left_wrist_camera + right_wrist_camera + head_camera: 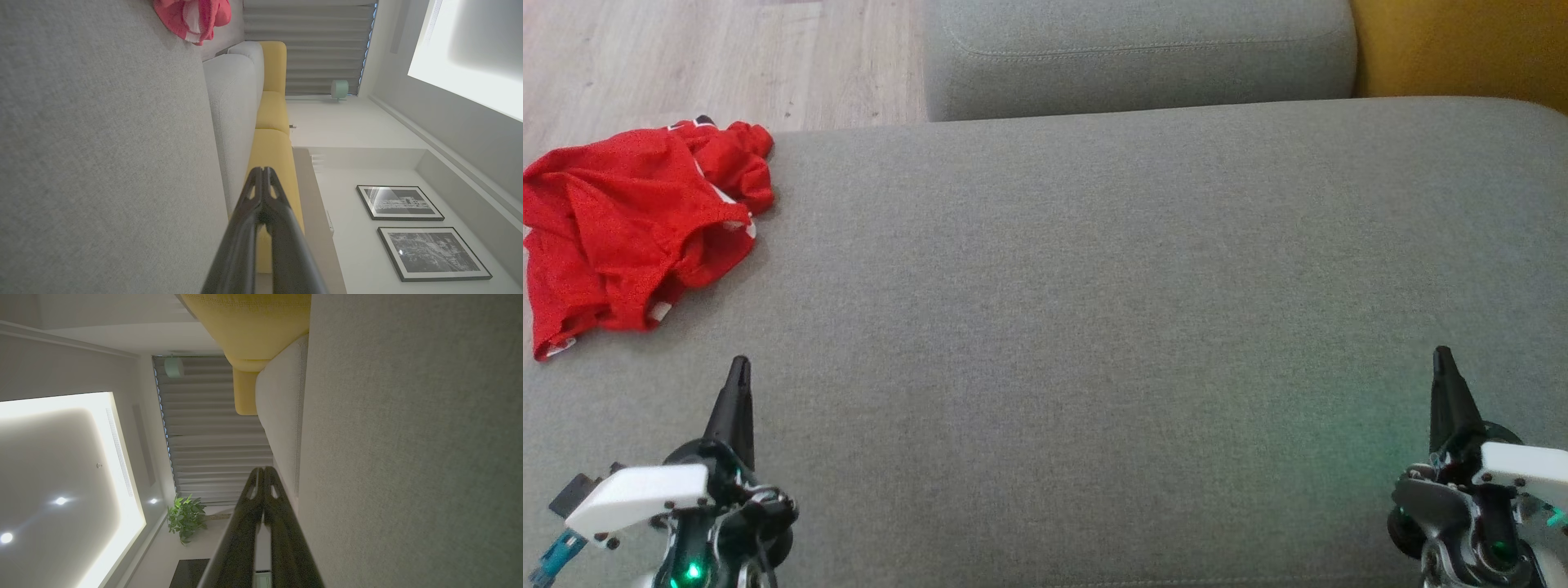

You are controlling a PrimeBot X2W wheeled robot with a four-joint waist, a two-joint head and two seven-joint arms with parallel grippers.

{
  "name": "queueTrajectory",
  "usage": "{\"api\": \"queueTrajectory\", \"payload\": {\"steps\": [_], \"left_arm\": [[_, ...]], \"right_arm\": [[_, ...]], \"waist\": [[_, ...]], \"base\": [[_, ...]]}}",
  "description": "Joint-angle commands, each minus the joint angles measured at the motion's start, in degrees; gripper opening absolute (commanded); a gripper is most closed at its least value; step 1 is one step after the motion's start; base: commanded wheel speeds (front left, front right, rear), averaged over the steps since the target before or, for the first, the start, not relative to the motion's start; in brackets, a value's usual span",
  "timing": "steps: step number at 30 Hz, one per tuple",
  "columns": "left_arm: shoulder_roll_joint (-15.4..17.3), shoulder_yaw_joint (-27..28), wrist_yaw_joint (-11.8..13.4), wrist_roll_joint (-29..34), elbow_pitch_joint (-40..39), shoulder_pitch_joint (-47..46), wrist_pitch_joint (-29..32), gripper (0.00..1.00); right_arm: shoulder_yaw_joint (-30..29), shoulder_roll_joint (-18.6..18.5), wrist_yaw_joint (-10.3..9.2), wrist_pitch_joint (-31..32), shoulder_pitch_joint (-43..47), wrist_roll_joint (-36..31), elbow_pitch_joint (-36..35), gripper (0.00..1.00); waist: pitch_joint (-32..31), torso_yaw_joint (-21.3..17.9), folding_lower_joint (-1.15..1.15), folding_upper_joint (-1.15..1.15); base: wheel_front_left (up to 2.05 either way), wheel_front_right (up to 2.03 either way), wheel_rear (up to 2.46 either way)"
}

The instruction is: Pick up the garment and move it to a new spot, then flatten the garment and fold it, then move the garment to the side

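A crumpled red garment [637, 229] with white trim lies at the far left edge of the grey cushion [1094, 286], partly hanging over the side. The left wrist view catches it as a pink-red bunch [192, 18] at the top. My left gripper [739, 366] rests at the lower left, shut and empty, well below the garment. At the lower right my right gripper [1443, 357] is shut and empty too, far from the cloth. Both wrist views show the fingertips pressed together [262, 170] [263, 470].
A second grey cushion [1135, 57] sits behind the main one, with a yellow cushion [1462, 49] at the back right. Wooden floor [686, 65] shows beyond the cushion's left corner. A wall with framed pictures [400, 204] appears in the left wrist view.
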Motion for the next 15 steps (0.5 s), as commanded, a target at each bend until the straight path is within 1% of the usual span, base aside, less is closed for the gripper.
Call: {"api": "queueTrajectory", "payload": {"steps": [1,8,9,10,11,13,15], "left_arm": [[0.5,2.0,-0.4,-0.3,-2.1,-2.9,0.4,0.00],[0.5,2.0,-0.4,-0.3,-2.1,-2.9,0.4,0.00],[0.0,0.0,0.0,0.0,0.0,0.0,0.0,0.00],[0.0,0.0,0.0,0.0,0.0,0.0,0.0,0.00],[0.0,-0.1,0.0,0.0,0.4,0.1,-0.1,1.00],[-0.3,-0.2,0.1,0.0,2.5,1.3,-0.1,1.00],[-0.4,-0.5,0.1,0.1,2.7,1.6,-0.4,1.00]], "right_arm": [[1.2,-0.4,0.39,0.4,-3.0,0.4,-2.2,0.00],[1.2,-0.4,0.39,0.4,-3.0,0.4,-2.2,0.00],[0.0,0.0,0.00,0.0,0.0,0.0,0.0,0.00],[0.0,0.0,0.00,0.0,0.0,0.0,0.0,0.00],[0.1,0.0,0.00,0.0,0.1,0.0,0.4,1.00],[0.1,0.1,-0.07,0.0,1.2,0.0,2.5,1.00],[0.4,0.1,-0.06,-0.3,1.5,-0.1,2.7,1.00]], "waist": [[0.0,0.0,0.00,0.00],[0.0,0.0,0.00,0.00],[0.0,0.0,0.00,0.00],[0.0,0.0,0.00,0.00],[0.0,0.0,0.00,0.00],[0.0,0.0,0.00,0.00],[0.0,0.0,0.01,0.00]], "base": [[0.00,0.00,0.00],[0.00,0.00,0.00],[0.00,0.00,0.00],[0.00,0.00,0.00],[0.00,0.00,0.00],[0.00,0.00,0.00],[0.00,0.00,0.00]]}}
